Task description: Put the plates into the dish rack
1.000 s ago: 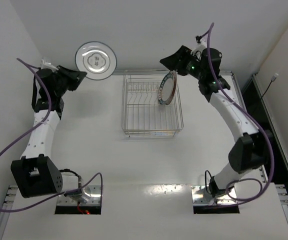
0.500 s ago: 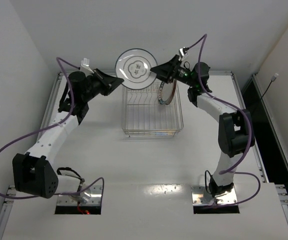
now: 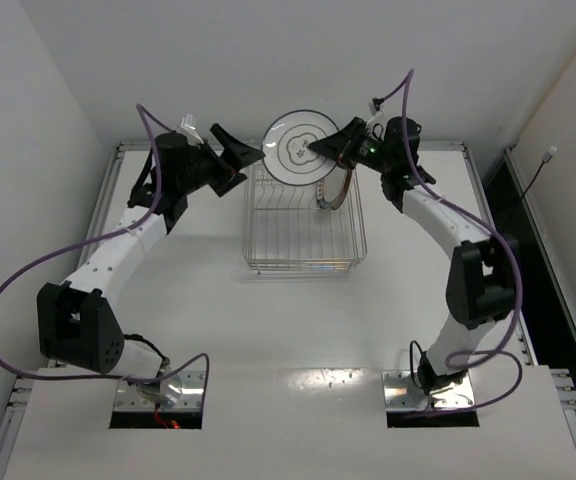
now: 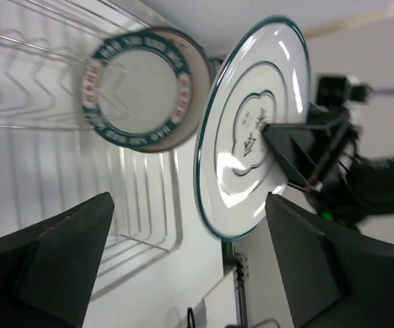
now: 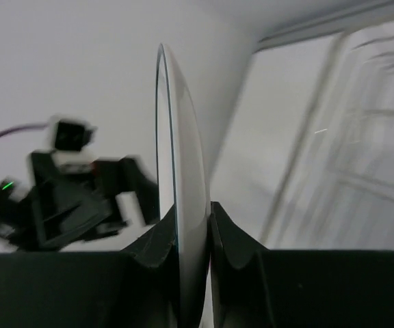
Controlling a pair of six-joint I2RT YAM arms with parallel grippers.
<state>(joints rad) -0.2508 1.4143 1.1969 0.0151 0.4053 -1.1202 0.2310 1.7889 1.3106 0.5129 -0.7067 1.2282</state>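
The thin-rimmed white plate [image 3: 301, 148] has been passed across near the dish rack [image 3: 298, 263]; it is pinched by the right gripper [image 5: 191, 229], the left gripper [image 4: 189, 201] spread free; slotting is judged next.

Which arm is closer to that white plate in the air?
Right. The right fingers pinch the white plate by its rim; the left fingers, open, sit apart beside it.
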